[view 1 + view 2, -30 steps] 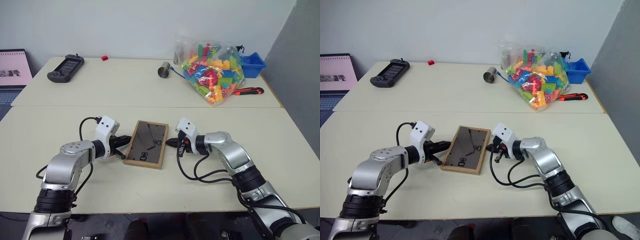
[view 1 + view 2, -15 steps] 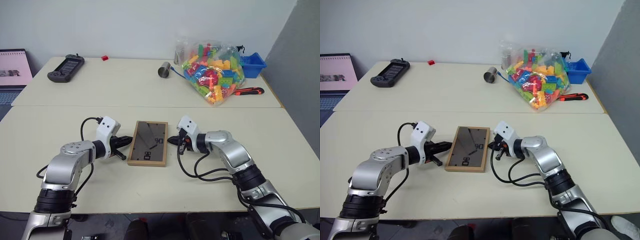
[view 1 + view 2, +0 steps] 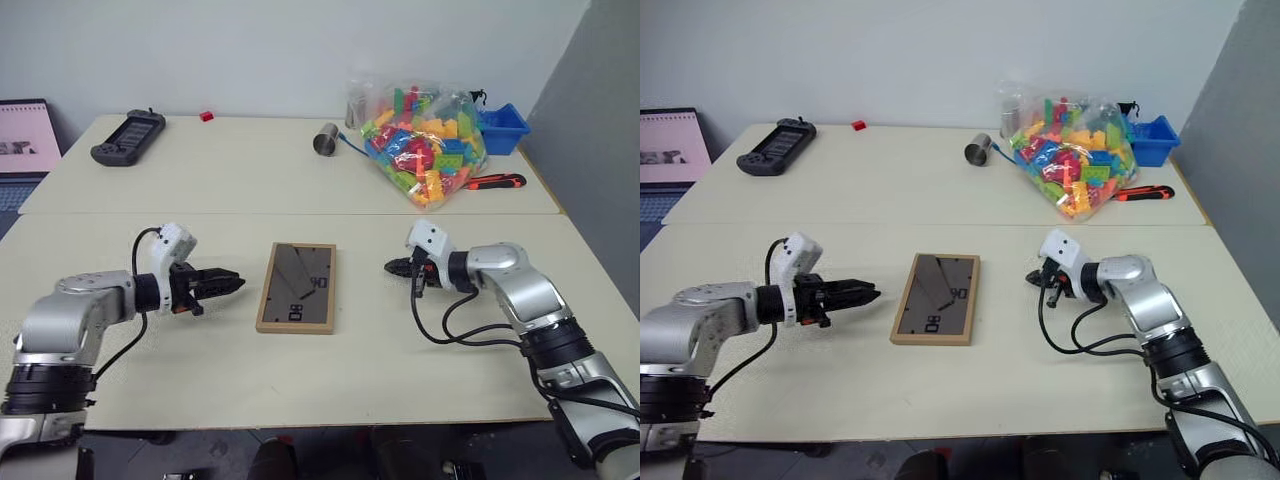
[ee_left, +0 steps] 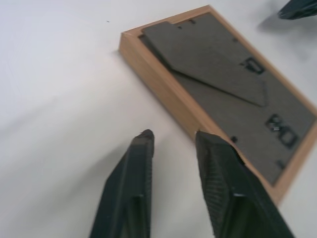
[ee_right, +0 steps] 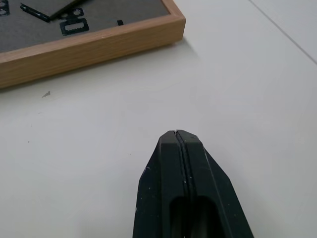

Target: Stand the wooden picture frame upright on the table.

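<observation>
Cream table (image 3: 300,390) carried wooden picture frame (image 3: 297,287) lying flat, backing and folded stand upward, between both arms. Left gripper (image 3: 232,281) stood partly parted, empty; right gripper (image 3: 392,267) pinched closed, empty. Good practice: unfold stand first, then tilt frame up.

A: What is behind the far worktop (image 3: 250,170)?
B: A plain pale wall (image 3: 250,50), evenly lit. On the right stands a grey partition (image 3: 600,120).
A: And on the left?
B: A laptop (image 3: 25,140) with a pink screen, at the far left edge. A second worktop joins the near one at a seam.
</observation>
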Controlling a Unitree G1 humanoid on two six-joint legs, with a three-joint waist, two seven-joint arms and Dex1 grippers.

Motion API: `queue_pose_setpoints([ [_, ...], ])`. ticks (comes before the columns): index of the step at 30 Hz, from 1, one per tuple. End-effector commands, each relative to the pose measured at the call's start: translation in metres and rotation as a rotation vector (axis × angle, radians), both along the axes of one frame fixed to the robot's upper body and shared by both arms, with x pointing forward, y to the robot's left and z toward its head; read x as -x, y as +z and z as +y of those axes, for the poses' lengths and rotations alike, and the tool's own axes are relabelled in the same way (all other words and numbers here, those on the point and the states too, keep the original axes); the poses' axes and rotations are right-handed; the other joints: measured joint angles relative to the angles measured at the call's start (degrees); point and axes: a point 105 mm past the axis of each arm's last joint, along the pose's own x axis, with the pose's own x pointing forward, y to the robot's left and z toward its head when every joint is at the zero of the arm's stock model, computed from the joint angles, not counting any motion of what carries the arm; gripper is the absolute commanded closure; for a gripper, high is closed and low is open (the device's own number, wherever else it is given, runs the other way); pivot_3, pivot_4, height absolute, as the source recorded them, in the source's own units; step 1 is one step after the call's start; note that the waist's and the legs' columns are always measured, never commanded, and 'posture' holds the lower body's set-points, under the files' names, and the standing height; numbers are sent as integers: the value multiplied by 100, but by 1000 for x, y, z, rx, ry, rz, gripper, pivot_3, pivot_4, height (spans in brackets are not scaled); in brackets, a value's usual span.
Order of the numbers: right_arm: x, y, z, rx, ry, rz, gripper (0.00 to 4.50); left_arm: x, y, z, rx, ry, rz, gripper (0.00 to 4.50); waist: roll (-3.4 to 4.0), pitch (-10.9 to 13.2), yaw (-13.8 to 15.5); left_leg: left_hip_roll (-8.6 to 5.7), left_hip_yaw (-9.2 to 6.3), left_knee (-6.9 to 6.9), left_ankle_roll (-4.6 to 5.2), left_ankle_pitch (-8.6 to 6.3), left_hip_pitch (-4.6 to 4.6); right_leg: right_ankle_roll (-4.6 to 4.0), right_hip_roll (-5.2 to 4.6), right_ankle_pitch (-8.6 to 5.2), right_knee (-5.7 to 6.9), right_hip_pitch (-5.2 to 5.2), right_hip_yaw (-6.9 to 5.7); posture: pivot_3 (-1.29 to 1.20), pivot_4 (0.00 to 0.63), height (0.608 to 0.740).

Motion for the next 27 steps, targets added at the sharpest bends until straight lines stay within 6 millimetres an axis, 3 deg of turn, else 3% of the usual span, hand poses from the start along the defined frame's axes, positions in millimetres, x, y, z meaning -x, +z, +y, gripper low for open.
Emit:
queue_pose_setpoints([
  [1, 2, 15, 2, -10, 59, -50, 4500, 18, 20, -10, 222, -67, 176, 2095, -1, 0, 13, -1, -4, 2, 0, 0, -3, 1, 0, -1, -1, 0, -3, 0, 150, 740],
  [4, 5, 11, 4, 10, 89, -46, 4500, 30, 14, -13, 225, -123, 283, 1421, -1, 1, 13, -1, -10, 4, 0, 0, -8, 1, 0, -1, -1, 0, -9, 0, 150, 740],
  [11, 7, 8, 13, -6, 104, -42, 4500, 18, 1, -7, 234, -90, 378, 31, 5, 4, 27, -2, -33, 4, 0, 0, -7, -7, 0, -5, 4, 3, -33, 0, 150, 740],
  [20, 9, -1, 21, 22, 110, -33, 4500, 5, -23, -10, 198, -68, 463, 31, 7, 6, 40, 1, -67, 2, 0, 1, -11, -35, 0, -21, 20, 6, -80, 0, 150, 740],
  [27, 10, -6, 34, 20, 121, -28, 4500, -1, -36, -28, 217, -81, 609, 31, 9, 5, 45, -1, -71, 5, 0, 1, -10, -35, -2, -21, 20, 16, -85, 0, 150, 740],
])
